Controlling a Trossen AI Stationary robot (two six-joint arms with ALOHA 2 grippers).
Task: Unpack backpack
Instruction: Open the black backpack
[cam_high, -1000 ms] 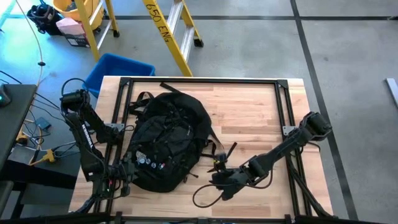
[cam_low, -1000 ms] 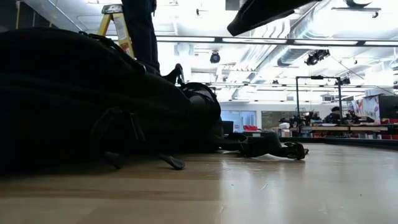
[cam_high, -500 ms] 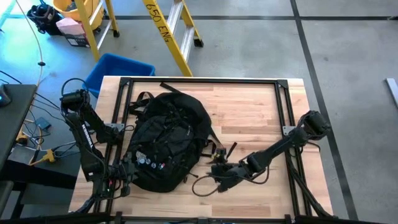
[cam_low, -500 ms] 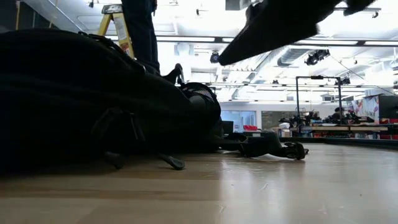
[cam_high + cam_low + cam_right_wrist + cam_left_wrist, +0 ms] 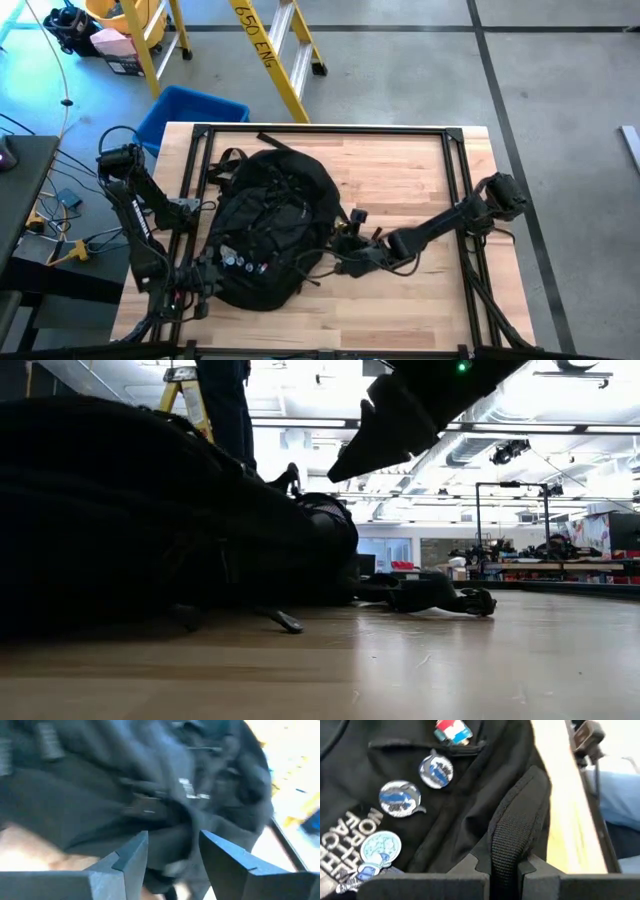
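The black backpack [image 5: 268, 228] lies on the wooden table, left of its middle, with its badge-covered front [image 5: 400, 800] up. It fills the left of the low view [image 5: 140, 510]. My left gripper [image 5: 203, 287] is at the pack's near left corner, shut on a black webbing strap. My right gripper [image 5: 343, 252] hangs just off the pack's right side, fingers apart [image 5: 172, 855], slanting down toward the black fabric [image 5: 165, 795]. It also shows in the low view [image 5: 350, 460]. A thin black cord loop [image 5: 312, 275] hangs from my right arm beside it. My left gripper pinches a loop of black webbing strap [image 5: 506, 851] at the backpack's near left corner between its two fingers. The strap runs up from the fingers onto the pack, which stays lying on the table. My right gripper stands close to the backpack's fabric; blur hides whether it touches.
A black metal frame [image 5: 462, 190] borders the table. Bare wood [image 5: 400, 170] lies at the far right. One backpack strap [image 5: 430, 595] trails on the table. Beyond the far edge stand a blue bin [image 5: 190, 110] and a yellow ladder [image 5: 280, 50].
My right gripper has gone from the table's near side toward the left and far edges, up to the backpack's right side, turning as it went. The thin cord loop has shifted along with it. The backpack has stayed put.
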